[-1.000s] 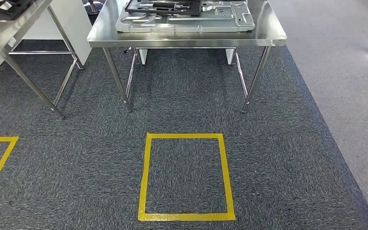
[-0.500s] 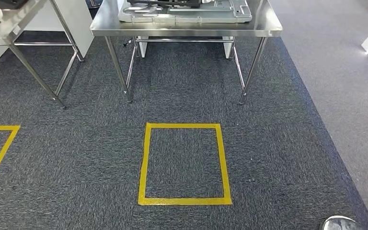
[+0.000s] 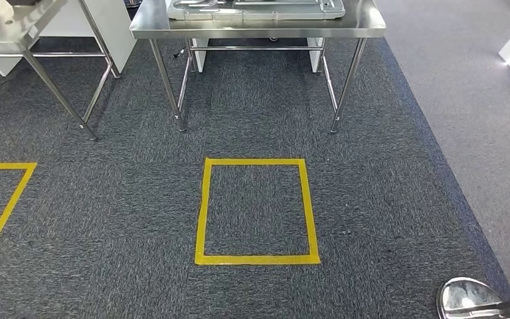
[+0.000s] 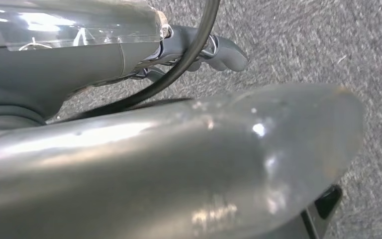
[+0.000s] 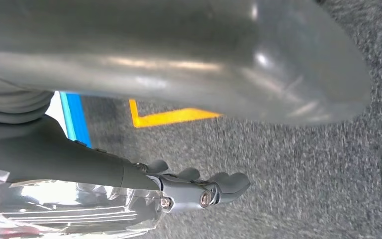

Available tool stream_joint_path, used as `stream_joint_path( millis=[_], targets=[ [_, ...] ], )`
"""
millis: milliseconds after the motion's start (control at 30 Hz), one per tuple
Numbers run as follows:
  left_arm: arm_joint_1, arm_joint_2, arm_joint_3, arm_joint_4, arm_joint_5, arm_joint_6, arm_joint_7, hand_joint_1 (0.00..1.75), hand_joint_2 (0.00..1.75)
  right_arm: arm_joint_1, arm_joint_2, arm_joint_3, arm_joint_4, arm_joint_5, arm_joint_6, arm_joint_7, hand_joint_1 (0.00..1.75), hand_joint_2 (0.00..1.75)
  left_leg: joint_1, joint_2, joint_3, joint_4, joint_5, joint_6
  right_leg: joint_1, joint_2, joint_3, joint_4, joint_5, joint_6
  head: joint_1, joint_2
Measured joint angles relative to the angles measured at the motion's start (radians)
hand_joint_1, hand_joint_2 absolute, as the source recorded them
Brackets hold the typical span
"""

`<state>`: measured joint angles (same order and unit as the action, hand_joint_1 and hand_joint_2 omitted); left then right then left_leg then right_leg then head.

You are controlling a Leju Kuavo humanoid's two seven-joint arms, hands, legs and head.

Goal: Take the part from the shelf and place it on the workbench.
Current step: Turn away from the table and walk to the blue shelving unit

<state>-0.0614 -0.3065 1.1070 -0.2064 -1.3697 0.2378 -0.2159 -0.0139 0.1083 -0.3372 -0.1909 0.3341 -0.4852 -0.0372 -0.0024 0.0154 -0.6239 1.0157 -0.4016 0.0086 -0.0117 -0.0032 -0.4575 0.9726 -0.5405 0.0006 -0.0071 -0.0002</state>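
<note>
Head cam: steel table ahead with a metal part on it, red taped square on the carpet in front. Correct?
Not quite. The taped square on the carpet is yellow, not red, as the head view shows. The rest holds: the steel table stands ahead with a metal part on it.

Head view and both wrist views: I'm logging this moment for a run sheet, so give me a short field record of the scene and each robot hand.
floor: dark grey carpet
floor marking: yellow tape square, in front of the steel table
steel table: at the top of the head view, grey metal plate on it
second table: to its left
left robot hand: hangs over carpet, holds nothing
right robot hand: hangs over carpet, holds nothing
</note>
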Motion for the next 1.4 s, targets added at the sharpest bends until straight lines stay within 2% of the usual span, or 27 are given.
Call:
stream_joint_path(
  millis=[33,100,167,200,267,333,400,433,500,533,567,633,667,700,767,800,833,900,933,1033,1100,1167,1233,1267,1300,1367,1400],
  targets=[
    [0.001,0.000,0.000,0.000,0.001,-0.001,0.000,0.00,0.00,-0.001,0.000,0.000,0.000,0.001,0.000,0.000,0.00,0.00,0.001,-0.002,-0.008,0.015,-0.021,-0.005,-0.001,-0.003,-0.010,-0.001,0.011,-0.011,-0.002,0.000],
    [0.001,0.001,0.000,0.000,0.004,-0.001,0.000,0.00,0.00,-0.002,0.000,0.000,0.001,0.001,0.000,0.001,0.00,0.00,0.005,-0.006,-0.034,0.100,-0.115,-0.013,-0.002,-0.008,-0.037,-0.001,0.035,-0.026,-0.007,0.000],
    [0.002,0.002,0.000,0.000,0.005,-0.001,0.000,0.00,0.00,-0.001,0.000,0.000,0.001,0.001,0.000,0.002,0.00,0.00,0.006,-0.006,-0.056,0.228,-0.200,-0.018,0.001,-0.011,-0.069,0.003,0.057,-0.029,-0.011,0.000],
    [0.002,0.002,0.000,0.000,0.005,-0.001,0.000,0.00,0.00,-0.001,0.000,0.000,0.001,0.001,0.000,0.002,0.00,0.00,0.006,-0.006,-0.055,0.273,-0.208,-0.019,0.002,-0.011,-0.086,0.008,0.068,-0.029,-0.011,0.000],
    [0.002,0.002,0.000,0.000,0.005,-0.001,0.000,0.00,0.00,0.000,0.000,0.000,0.001,0.001,0.000,0.002,0.00,0.00,0.006,-0.006,-0.009,0.267,-0.162,-0.016,0.004,-0.011,-0.124,0.020,0.088,-0.027,-0.011,0.000],
    [0.000,0.002,0.000,0.000,0.006,-0.001,0.000,0.00,0.00,-0.001,0.000,0.000,0.001,0.001,0.000,0.002,0.00,0.00,0.004,-0.007,0.102,0.134,-0.126,-0.006,0.006,-0.009,-0.155,0.033,0.106,-0.022,-0.011,0.000],
    [-0.002,0.002,0.000,0.000,0.006,-0.001,0.000,0.00,0.00,-0.001,0.000,0.000,0.001,0.001,0.000,0.002,0.00,0.00,0.000,-0.008,0.200,-0.010,-0.145,0.003,0.008,-0.009,-0.171,0.041,0.123,-0.013,-0.010,0.000],
    [-0.003,0.002,0.000,0.000,0.006,-0.001,0.000,0.00,0.00,0.000,0.000,0.000,0.001,0.001,0.000,0.002,0.00,0.00,-0.003,-0.009,0.220,-0.046,-0.155,0.006,0.008,-0.010,-0.173,0.041,0.133,-0.007,-0.010,0.000],
    [-0.002,0.001,0.000,0.000,0.006,-0.001,0.000,0.00,0.00,0.002,-0.001,0.000,0.003,0.001,0.000,0.002,0.00,0.00,-0.003,-0.006,0.210,-0.060,-0.142,0.016,0.006,-0.009,-0.178,0.037,0.149,0.005,-0.010,0.000],
    [-0.002,0.001,0.000,0.000,0.006,-0.001,0.000,0.00,0.00,0.002,-0.001,0.000,0.003,0.001,0.000,0.002,0.00,0.00,-0.001,-0.004,0.199,-0.063,-0.129,0.024,0.005,-0.007,-0.185,0.045,0.134,0.011,-0.009,0.000],
    [-0.002,0.000,0.000,0.000,0.006,-0.001,0.000,0.00,0.00,0.003,-0.001,0.000,0.004,0.001,0.001,0.002,0.00,0.00,0.001,-0.002,0.186,-0.066,-0.116,0.031,0.004,-0.005,-0.194,0.068,0.100,0.016,-0.006,0.000],
    [-0.002,0.000,0.000,0.000,0.008,-0.005,-0.005,0.00,0.00,0.003,-0.002,0.000,0.004,0.002,0.007,-0.002,0.00,0.00,0.002,-0.001,0.156,-0.067,-0.094,0.041,0.000,-0.002,-0.220,0.166,-0.003,0.023,-0.001,0.000],
    [-0.001,0.000,0.000,0.000,0.008,-0.008,-0.004,0.00,0.00,0.004,-0.002,0.000,0.004,-0.001,0.014,-0.006,0.00,0.00,0.001,-0.001,0.141,-0.066,-0.085,0.042,-0.001,-0.002,-0.232,0.229,-0.036,0.027,0.001,0.000],
    [-0.001,0.000,0.000,0.000,0.009,-0.010,0.001,0.00,0.00,0.005,-0.002,0.000,0.004,-0.007,0.027,-0.011,0.00,0.00,0.000,0.000,0.126,-0.064,-0.075,0.042,-0.002,-0.002,-0.238,0.283,-0.043,0.029,0.002,0.000],
    [-0.001,0.000,0.001,0.000,0.009,-0.014,0.017,0.00,0.00,0.006,-0.002,-0.008,0.004,-0.036,0.064,-0.021,0.00,0.00,-0.001,0.003,0.095,-0.055,-0.057,0.038,-0.002,-0.002,-0.214,0.312,0.008,0.030,0.002,0.000],
    [-0.001,0.000,0.001,0.000,0.009,-0.016,0.023,0.00,0.00,0.006,-0.002,-0.015,0.004,-0.054,0.083,-0.023,0.00,0.00,-0.001,0.004,0.082,-0.049,-0.050,0.036,-0.002,-0.002,-0.176,0.274,0.037,0.029,0.002,0.000],
    [-0.001,0.000,0.002,0.000,0.009,-0.017,0.026,0.00,0.00,0.004,-0.002,-0.024,0.004,-0.068,0.099,-0.021,0.00,0.00,-0.001,0.002,0.070,-0.042,-0.043,0.032,-0.001,0.002,-0.119,0.205,0.048,0.024,0.002,0.000],
    [-0.003,-0.001,0.002,0.000,0.008,-0.018,0.031,0.00,0.00,0.003,-0.002,-0.037,0.004,-0.078,0.119,-0.002,0.00,0.00,-0.004,-0.004,0.052,-0.028,-0.033,0.022,0.001,0.015,-0.014,0.055,0.019,0.013,0.001,0.000],
    [-0.004,-0.001,0.002,0.000,0.008,-0.018,0.033,0.00,0.00,0.003,-0.001,-0.041,0.004,-0.075,0.124,0.009,0.00,0.00,-0.005,-0.008,0.046,-0.023,-0.027,0.016,0.004,0.020,0.014,0.009,0.001,0.007,0.001,0.000],
    [-0.004,0.001,0.002,0.000,0.009,-0.019,0.038,0.00,0.00,0.004,0.001,-0.048,0.005,-0.067,0.127,0.035,0.00,0.00,-0.004,-0.017,0.034,-0.011,-0.021,-0.001,0.002,0.006,0.014,-0.014,0.003,-0.012,0.002,0.000],
    [-0.003,0.002,0.003,0.000,0.009,-0.019,0.041,0.00,0.00,0.003,0.003,-0.051,0.005,-0.062,0.127,0.048,0.00,0.00,0.000,-0.020,0.003,0.057,-0.075,-0.012,-0.002,-0.010,0.004,-0.017,0.015,-0.026,-0.003,0.000],
    [-0.002,0.002,0.005,0.000,0.009,-0.019,0.042,0.00,0.00,0.004,0.003,-0.052,0.005,-0.055,0.129,0.053,0.00,0.00,0.004,-0.019,-0.048,0.194,-0.157,-0.024,-0.001,-0.027,-0.013,-0.010,0.021,-0.032,-0.010,0.000],
    [0.000,0.002,0.007,0.000,0.009,-0.019,0.042,0.00,0.00,0.005,0.003,-0.052,0.005,-0.047,0.134,0.055,0.00,0.00,0.006,-0.019,-0.070,0.283,-0.187,-0.031,0.000,-0.044,-0.030,0.000,0.024,-0.032,-0.011,0.000],
    [0.001,0.003,0.009,0.000,0.009,-0.019,0.042,0.00,0.00,0.005,0.003,-0.052,0.005,-0.045,0.137,0.056,0.00,0.00,0.007,-0.017,-0.054,0.272,-0.174,-0.032,0.000,-0.053,-0.036,0.006,0.025,-0.032,-0.011,0.000],
    [0.002,0.003,0.009,0.000,0.009,-0.020,0.042,0.00,0.00,0.005,0.003,-0.052,0.005,-0.042,0.140,0.056,0.00,0.00,0.008,-0.013,-0.018,0.224,-0.147,-0.032,0.000,-0.061,-0.040,0.012,0.024,-0.030,-0.011,0.000],
    [0.002,0.004,0.010,0.000,0.009,-0.019,0.042,0.00,0.00,0.004,0.004,-0.052,0.005,-0.035,0.146,0.055,0.00,0.00,0.005,0.019,0.071,0.083,-0.104,-0.026,0.003,-0.076,-0.045,0.022,0.022,-0.025,-0.012,0.000],
    [0.001,0.004,0.010,0.000,0.009,-0.018,0.042,0.00,0.00,0.004,0.005,-0.052,0.005,-0.032,0.149,0.054,0.00,0.00,0.001,0.033,0.100,0.032,-0.095,-0.019,0.005,-0.083,-0.047,0.026,0.021,-0.021,-0.012,0.000]
  ],
)
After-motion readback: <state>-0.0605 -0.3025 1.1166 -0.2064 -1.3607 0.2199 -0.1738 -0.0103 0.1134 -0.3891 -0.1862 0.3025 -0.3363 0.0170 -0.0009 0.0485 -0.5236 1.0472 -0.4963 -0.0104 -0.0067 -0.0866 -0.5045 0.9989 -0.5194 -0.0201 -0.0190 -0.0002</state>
